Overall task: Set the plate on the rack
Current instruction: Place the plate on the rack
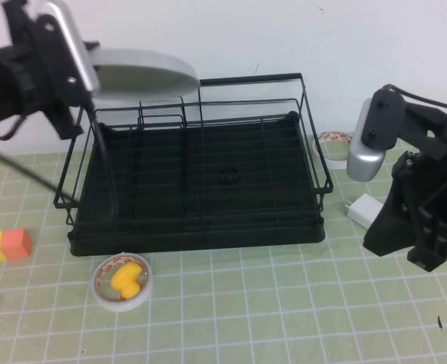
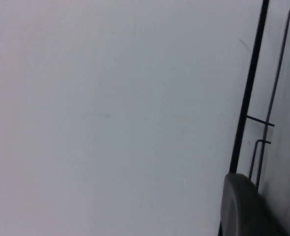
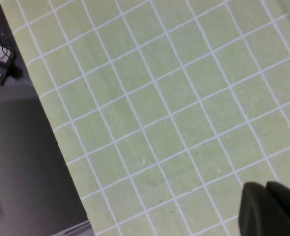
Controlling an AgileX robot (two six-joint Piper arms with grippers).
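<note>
The pale grey-blue plate [image 1: 144, 70] is held in the air, about level, over the back left corner of the black wire rack [image 1: 201, 227]. My left gripper [image 1: 87, 74] is at the upper left, shut on the plate's left rim. In the left wrist view a dark finger [image 2: 243, 206] shows beside rack wires [image 2: 248, 98] against a pale surface. My right gripper [image 1: 429, 259] hangs high over the mat to the right of the rack, shut and empty. Its closed fingertips [image 3: 270, 209] show over the green grid mat.
A white tape roll with a yellow object inside [image 1: 122, 282] lies in front of the rack. An orange and yellow block [image 1: 5, 245] sits at the left. Another tape roll [image 1: 331, 144] and a white adapter [image 1: 365, 210] lie right of the rack.
</note>
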